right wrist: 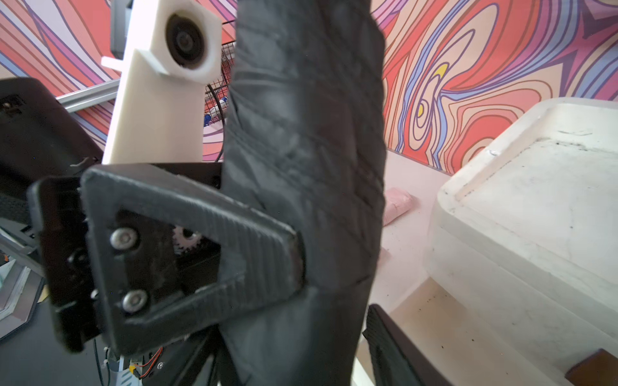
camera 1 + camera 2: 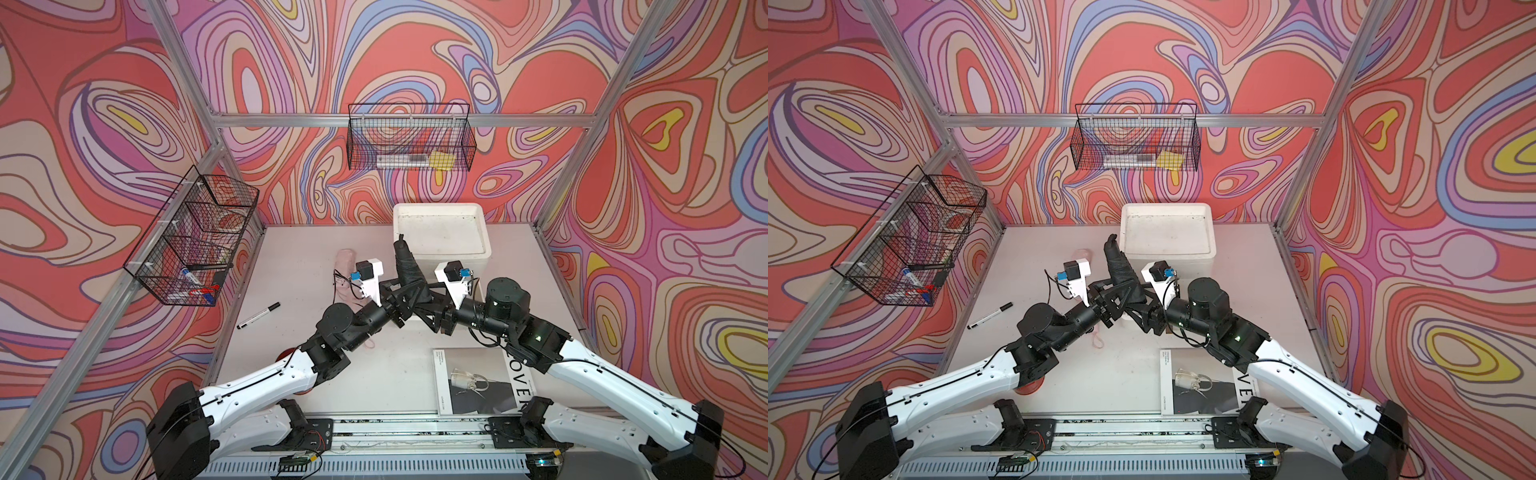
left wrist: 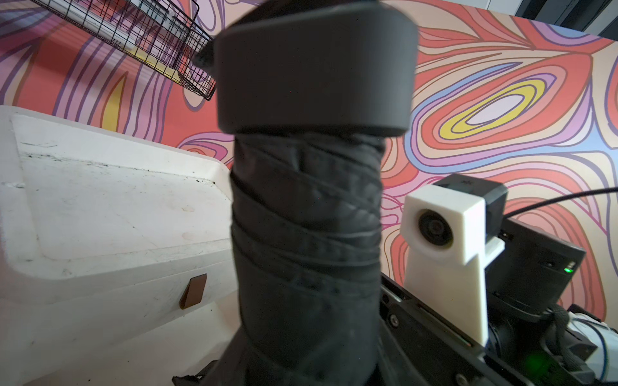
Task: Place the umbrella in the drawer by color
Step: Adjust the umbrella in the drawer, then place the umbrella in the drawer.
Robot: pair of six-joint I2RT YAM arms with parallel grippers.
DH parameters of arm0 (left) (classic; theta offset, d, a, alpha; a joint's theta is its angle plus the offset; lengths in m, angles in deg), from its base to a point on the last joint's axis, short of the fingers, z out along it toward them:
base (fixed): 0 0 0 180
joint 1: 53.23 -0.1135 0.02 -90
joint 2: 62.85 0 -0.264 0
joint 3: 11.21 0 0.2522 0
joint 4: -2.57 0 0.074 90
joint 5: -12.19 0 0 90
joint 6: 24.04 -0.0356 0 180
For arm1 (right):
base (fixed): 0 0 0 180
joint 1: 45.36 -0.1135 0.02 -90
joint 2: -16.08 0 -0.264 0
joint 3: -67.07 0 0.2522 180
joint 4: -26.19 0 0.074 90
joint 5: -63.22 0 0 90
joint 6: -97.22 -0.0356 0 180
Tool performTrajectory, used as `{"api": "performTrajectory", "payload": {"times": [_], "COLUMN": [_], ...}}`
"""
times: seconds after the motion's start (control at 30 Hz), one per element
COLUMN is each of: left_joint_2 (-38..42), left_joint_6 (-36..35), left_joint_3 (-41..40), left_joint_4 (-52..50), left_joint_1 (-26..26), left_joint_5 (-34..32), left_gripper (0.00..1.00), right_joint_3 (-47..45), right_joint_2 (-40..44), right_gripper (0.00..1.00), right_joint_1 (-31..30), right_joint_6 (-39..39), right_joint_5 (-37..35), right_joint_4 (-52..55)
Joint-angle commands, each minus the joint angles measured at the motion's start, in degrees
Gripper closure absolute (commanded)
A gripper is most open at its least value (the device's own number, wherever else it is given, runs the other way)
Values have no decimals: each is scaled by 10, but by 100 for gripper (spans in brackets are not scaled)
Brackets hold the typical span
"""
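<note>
A folded black umbrella (image 2: pixel 405 266) (image 2: pixel 1119 266) stands tilted above the table, just in front of the white drawer unit (image 2: pixel 440 232) (image 2: pixel 1167 232). My left gripper (image 2: pixel 405 297) (image 3: pixel 307 367) is shut on its lower part, and the fabric (image 3: pixel 307 234) fills that wrist view. From the opposite side my right gripper (image 2: pixel 428 299) (image 1: pixel 301 351) is closing on the same umbrella (image 1: pixel 311 133); one finger tip rests against the fabric, the other is hidden. A pink umbrella (image 2: pixel 347 266) (image 1: pixel 398 204) lies on the table behind the left arm. A brown pull tab (image 3: pixel 194 290) shows on the unit's front.
A black marker (image 2: pixel 258 316) lies on the left of the table and a magazine (image 2: pixel 478 382) near the front right. Wire baskets hang on the left wall (image 2: pixel 195 237) and back wall (image 2: pixel 409 141). A red object (image 2: pixel 1030 386) is partly hidden under the left arm.
</note>
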Motion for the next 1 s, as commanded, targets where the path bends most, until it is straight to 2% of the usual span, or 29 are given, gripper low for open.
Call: {"api": "performTrajectory", "payload": {"times": [0.0, 0.1, 0.2, 0.3, 0.33, 0.47, 0.63, 0.77, 0.87, 0.97], "left_joint_2": [-1, -1, -2, 12, 20, 74, 176, 283, 348, 386], "left_joint_6": [10, 11, 11, 4, 1, -26, -45, -62, -60, -31], "left_joint_3": [9, 12, 16, 19, 18, 17, 3, -28, -44, -64], "left_joint_4": [54, 44, 14, -35, -52, -156, -317, -438, -530, -608], "left_joint_1": [2, 2, 2, 2, 2, 2, 2, 2, 2, 2], "left_joint_5": [32, 24, -1, -34, -48, -120, -232, -325, -370, -382], "left_gripper": [92, 89, 76, 64, 59, 31, 2, 1, 1, 1], "right_joint_3": [18, 20, 32, 77, 92, 146, 260, 349, 357, 346], "right_joint_2": [1, 8, 15, 12, 11, 7, -37, -88, -117, -140], "right_gripper": [39, 55, 69, 89, 92, 93, 99, 99, 100, 100], "right_joint_1": [-2, -2, -2, -2, -2, -2, -2, -2, -32, -65], "right_joint_6": [-1, 1, 1, 17, 26, 64, 106, 168, 230, 291], "right_joint_5": [-18, -11, -25, -64, -74, -121, -228, -314, -452, -546], "right_joint_4": [2, 13, 40, 120, 148, 246, 405, 547, 614, 687]}}
